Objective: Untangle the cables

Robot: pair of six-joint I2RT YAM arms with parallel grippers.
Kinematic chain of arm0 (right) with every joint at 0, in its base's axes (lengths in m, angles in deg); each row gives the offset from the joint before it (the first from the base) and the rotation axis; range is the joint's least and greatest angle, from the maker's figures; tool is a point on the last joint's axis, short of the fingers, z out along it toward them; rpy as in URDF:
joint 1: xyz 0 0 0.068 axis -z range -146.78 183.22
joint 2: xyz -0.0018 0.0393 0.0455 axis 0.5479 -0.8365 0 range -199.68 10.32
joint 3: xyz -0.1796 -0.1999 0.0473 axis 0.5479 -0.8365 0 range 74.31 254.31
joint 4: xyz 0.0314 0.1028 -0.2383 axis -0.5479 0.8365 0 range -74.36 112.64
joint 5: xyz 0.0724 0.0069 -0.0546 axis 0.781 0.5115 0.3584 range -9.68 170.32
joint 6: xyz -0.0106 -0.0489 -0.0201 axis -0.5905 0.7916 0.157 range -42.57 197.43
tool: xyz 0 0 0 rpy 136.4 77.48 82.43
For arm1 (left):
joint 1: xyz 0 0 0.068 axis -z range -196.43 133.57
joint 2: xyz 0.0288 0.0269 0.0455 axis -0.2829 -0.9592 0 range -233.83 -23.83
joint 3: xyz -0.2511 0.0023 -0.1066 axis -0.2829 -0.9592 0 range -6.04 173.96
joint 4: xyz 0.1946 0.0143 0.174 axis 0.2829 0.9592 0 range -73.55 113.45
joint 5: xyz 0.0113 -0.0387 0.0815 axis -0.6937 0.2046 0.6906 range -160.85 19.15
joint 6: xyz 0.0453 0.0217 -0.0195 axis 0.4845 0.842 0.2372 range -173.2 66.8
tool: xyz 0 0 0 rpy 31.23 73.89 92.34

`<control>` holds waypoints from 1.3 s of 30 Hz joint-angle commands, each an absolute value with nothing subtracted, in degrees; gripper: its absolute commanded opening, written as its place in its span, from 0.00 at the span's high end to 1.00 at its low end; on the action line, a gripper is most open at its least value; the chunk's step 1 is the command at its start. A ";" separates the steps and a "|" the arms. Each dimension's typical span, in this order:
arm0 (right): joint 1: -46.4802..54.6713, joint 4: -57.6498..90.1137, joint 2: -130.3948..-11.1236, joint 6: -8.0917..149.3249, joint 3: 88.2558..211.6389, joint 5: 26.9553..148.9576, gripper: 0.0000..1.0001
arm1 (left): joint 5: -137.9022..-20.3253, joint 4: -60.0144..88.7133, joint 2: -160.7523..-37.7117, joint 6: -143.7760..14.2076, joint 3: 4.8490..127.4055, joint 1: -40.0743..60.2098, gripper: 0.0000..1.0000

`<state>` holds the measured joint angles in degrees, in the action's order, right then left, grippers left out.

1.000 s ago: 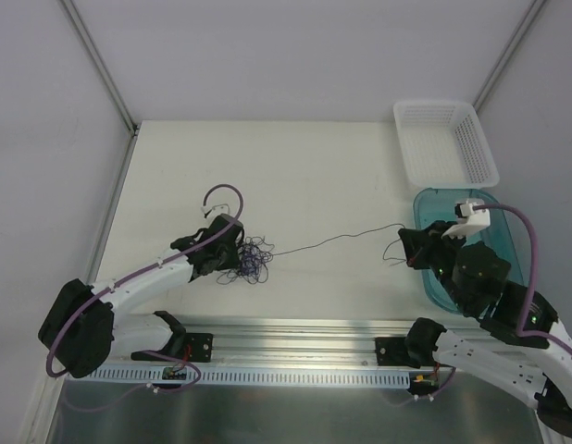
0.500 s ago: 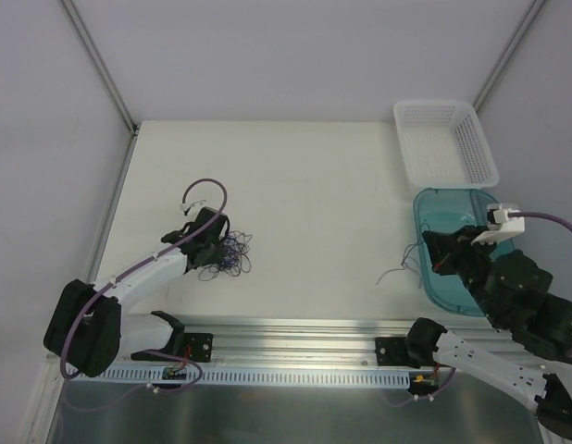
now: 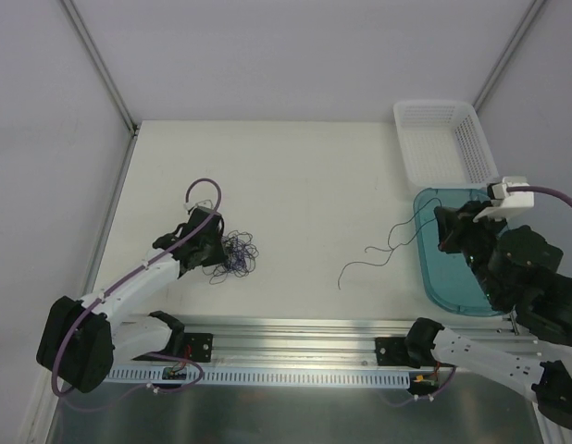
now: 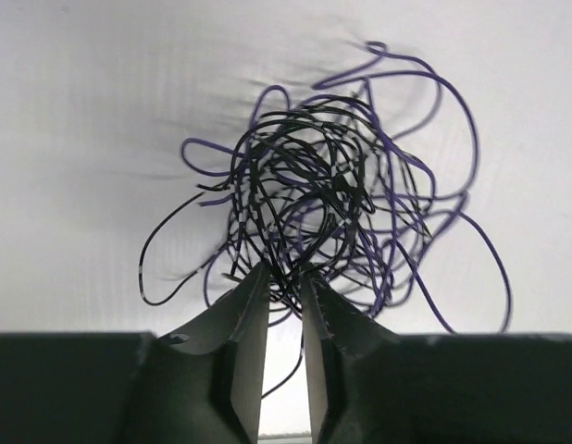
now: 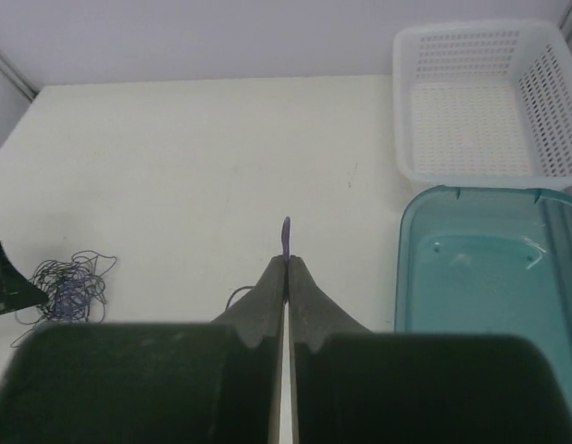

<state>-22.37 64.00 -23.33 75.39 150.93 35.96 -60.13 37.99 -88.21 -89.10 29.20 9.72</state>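
Note:
The cables are a small wad [image 3: 238,254] of thin purple and black strands on the white table, left of centre. My left gripper [image 3: 215,248] is at the wad's left edge. In the left wrist view its jaws [image 4: 283,275] stand narrowly apart with strands of the wad [image 4: 332,194] loose between the tips. My right gripper [image 3: 441,225] is raised over the left edge of the teal tray and shut on one separate strand [image 3: 341,277], which hangs down to the table. The strand's purple end [image 5: 286,231] sticks out past the shut tips [image 5: 286,261].
A teal tray [image 3: 441,287] lies at the right, with a white perforated basket [image 3: 443,139] behind it. Both show in the right wrist view, the tray [image 5: 480,305] and the basket [image 5: 480,111]. A metal rail [image 3: 295,333] runs along the near edge.
The strand, stretched taut from the wad a second ago, has come free of it. My right gripper has risen and moved right with it. My left gripper drew the wad left.

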 commanded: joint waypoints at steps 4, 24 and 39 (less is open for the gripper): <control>-22.15 54.50 -32.20 87.17 157.89 28.73 0.99 | -70.75 39.65 -82.20 -86.43 31.05 9.32 0.61; 24.67 30.77 -65.60 90.62 179.68 55.08 0.99 | -74.11 51.08 -65.86 -73.43 41.51 9.32 0.01; 36.56 17.58 -90.82 86.22 186.37 61.42 0.99 | -61.45 48.97 -56.26 -70.43 32.19 9.23 0.01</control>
